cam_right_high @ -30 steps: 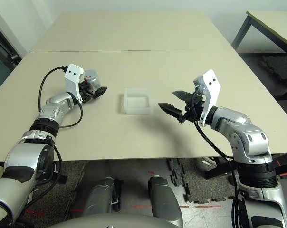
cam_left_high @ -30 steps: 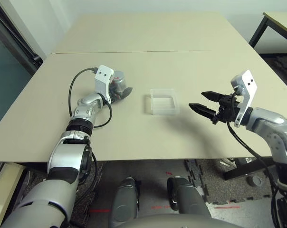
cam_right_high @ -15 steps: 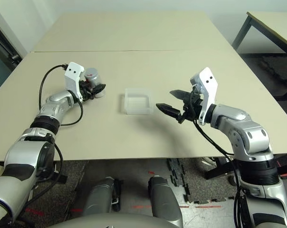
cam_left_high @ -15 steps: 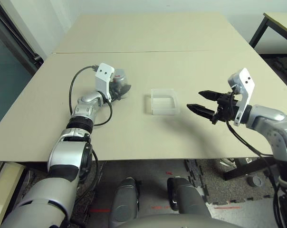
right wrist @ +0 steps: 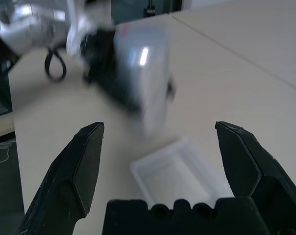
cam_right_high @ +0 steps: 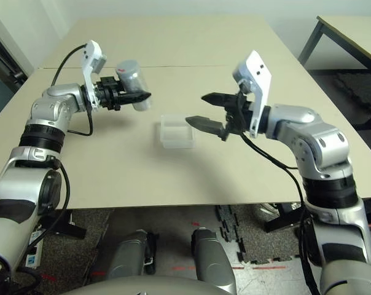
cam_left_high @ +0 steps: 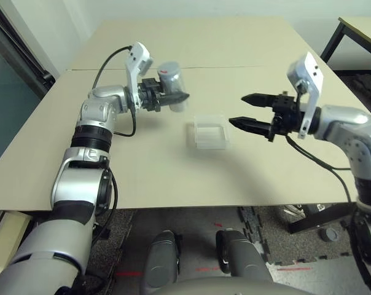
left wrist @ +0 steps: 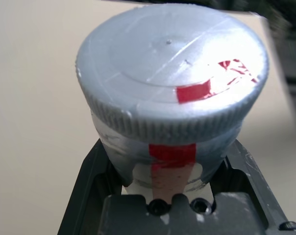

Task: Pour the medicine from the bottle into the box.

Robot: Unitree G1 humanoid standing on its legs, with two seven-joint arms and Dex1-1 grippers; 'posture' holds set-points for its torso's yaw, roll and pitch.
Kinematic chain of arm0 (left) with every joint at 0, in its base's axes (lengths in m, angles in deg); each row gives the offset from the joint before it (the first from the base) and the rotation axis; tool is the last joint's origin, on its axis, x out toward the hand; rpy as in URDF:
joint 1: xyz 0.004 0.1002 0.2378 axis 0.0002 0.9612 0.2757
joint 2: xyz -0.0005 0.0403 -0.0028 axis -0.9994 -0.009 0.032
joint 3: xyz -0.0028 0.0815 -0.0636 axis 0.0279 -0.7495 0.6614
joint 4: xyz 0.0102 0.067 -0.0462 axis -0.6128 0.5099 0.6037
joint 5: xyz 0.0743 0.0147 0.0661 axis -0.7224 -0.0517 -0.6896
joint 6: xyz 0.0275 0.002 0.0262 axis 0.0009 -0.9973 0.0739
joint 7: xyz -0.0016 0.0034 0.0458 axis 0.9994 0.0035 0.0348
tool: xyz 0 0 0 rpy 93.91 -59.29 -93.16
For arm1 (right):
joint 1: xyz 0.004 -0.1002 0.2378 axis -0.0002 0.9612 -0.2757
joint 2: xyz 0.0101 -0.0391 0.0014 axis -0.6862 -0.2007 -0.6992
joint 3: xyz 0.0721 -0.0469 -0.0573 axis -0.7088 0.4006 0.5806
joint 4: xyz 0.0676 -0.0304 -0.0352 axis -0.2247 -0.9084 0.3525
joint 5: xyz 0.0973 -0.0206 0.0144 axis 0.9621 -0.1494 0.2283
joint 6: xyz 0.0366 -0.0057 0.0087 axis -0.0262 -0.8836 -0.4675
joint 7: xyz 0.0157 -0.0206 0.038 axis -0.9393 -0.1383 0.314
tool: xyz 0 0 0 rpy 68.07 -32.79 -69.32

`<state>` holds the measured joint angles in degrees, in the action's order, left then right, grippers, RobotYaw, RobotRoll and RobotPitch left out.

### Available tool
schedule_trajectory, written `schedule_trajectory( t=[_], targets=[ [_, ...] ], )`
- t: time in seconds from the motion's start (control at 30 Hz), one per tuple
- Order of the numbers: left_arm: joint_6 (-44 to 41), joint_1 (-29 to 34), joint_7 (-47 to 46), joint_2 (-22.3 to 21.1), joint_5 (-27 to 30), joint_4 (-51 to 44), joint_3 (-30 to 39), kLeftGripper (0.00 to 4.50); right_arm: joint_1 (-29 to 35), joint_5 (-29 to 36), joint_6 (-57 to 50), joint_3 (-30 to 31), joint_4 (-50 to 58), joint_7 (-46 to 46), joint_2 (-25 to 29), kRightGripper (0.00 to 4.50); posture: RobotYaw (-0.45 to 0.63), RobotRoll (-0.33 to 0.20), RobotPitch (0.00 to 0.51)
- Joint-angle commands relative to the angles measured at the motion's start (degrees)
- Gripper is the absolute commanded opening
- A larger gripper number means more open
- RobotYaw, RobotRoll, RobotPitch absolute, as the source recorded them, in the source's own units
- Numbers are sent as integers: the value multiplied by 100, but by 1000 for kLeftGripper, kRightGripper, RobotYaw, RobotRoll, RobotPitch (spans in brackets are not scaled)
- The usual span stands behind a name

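The bottle (cam_left_high: 171, 82), silver-grey with red marks and its grey cap on, hangs in the air left of and behind the box, roughly upright. My left gripper (cam_left_high: 172, 98) is shut on its body; the left wrist view has the cap (left wrist: 172, 73) close up between the black fingers (left wrist: 89, 169). The box (cam_left_high: 209, 131), shallow and clear, lies on the table's middle. My right gripper (cam_left_high: 246, 109) hovers open just right of the box, fingers pointing toward the bottle, nothing between them. The right wrist view has the box (right wrist: 180, 174) below and the bottle (right wrist: 143, 68) beyond.
The beige table (cam_left_high: 173, 172) has a seam across it behind the bottle. A black cable (cam_left_high: 105, 61) loops from the left wrist. A second table (cam_left_high: 360, 27) stands at the far right, beyond the floor gap.
My left gripper closed on the bottle, lifted it off the table and carried it up toward the box. The right gripper rose and shifted left, nearer the box, staying open.
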<state>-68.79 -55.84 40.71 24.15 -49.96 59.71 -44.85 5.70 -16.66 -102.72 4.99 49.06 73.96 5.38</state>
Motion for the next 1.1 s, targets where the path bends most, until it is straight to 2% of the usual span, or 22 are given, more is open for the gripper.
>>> schedule_trajectory(
  t=[0.03, 0.4, 1.1],
  targets=[
    [224, 113, 217, -44, -172, -182, -320, 2493, -160, 15, -150, 200, -120, 2, -90, 4500, -40, 0, 77],
    [1078, -89, 213, 146, -521, 295, -661, 2493, -371, 2, -340, 523, -89, 48, -305, 4500, -43, 0, 77],
    [940, -141, 79, 447, -461, 160, -608, 2493, -634, -663, 199, 811, -739, -233, -933, 4500, -19, 0, 74]
  ],
)
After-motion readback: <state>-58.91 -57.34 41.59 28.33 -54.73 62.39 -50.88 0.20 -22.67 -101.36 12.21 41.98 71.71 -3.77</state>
